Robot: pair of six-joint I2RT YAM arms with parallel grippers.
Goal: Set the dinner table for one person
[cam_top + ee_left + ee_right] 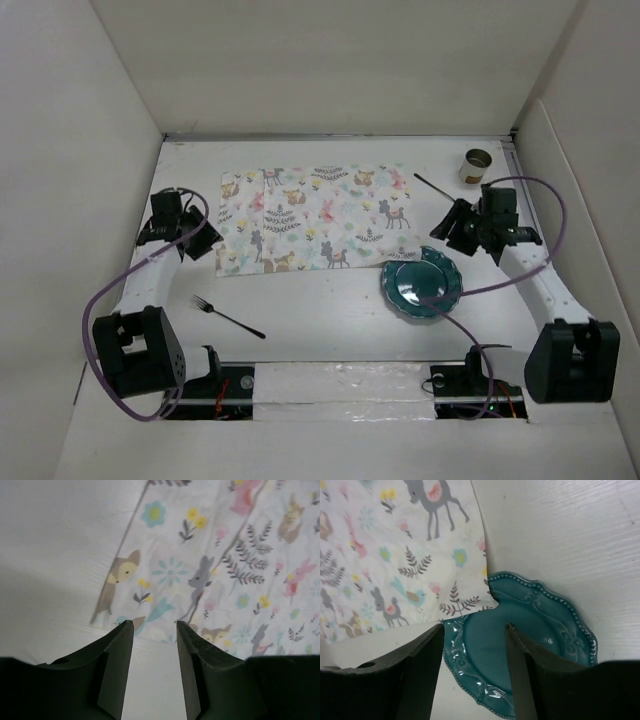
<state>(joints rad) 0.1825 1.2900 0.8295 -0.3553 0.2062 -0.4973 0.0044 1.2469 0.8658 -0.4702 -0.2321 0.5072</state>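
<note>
- Closest in the left wrist view, the left gripper (154, 630): its dark fingers (117, 665) stand apart with nothing between them. The tips hang over bare table just beside the lower left edge of the mat.
- Closest in the right wrist view, the right gripper (475, 630): its fingers (422, 672) are likewise apart and hold nothing. The plate and the mat's corner lie below them.
- Largest of all, the dinner table (330, 320): a plain white matte surface filling the middle of the top view, walled by white panels. Both arm bases sit along its bottom edge, and everything else lies on it.
- Next, the mat (310, 220): a rectangular cloth printed with pastel deer, foxes, flowers and leaves, lying flat in the upper centre of the table. Its lower right corner lies over the plate's rim.
- Then the plate (421, 283): teal, with a scalloped, beaded edge, right of centre and just below the right gripper in the top view.
- Smaller, the fork (228, 317): at the lower left of the table, lying diagonally with its tines toward the upper left, apart from the mat.
- Near the top right, a thin dark utensil (432, 186): it lies between the mat's upper right corner and the cup — which kind, I cannot tell.
- Smallest, the cup (477, 165): pale and upright in the upper right corner of the table.
</note>
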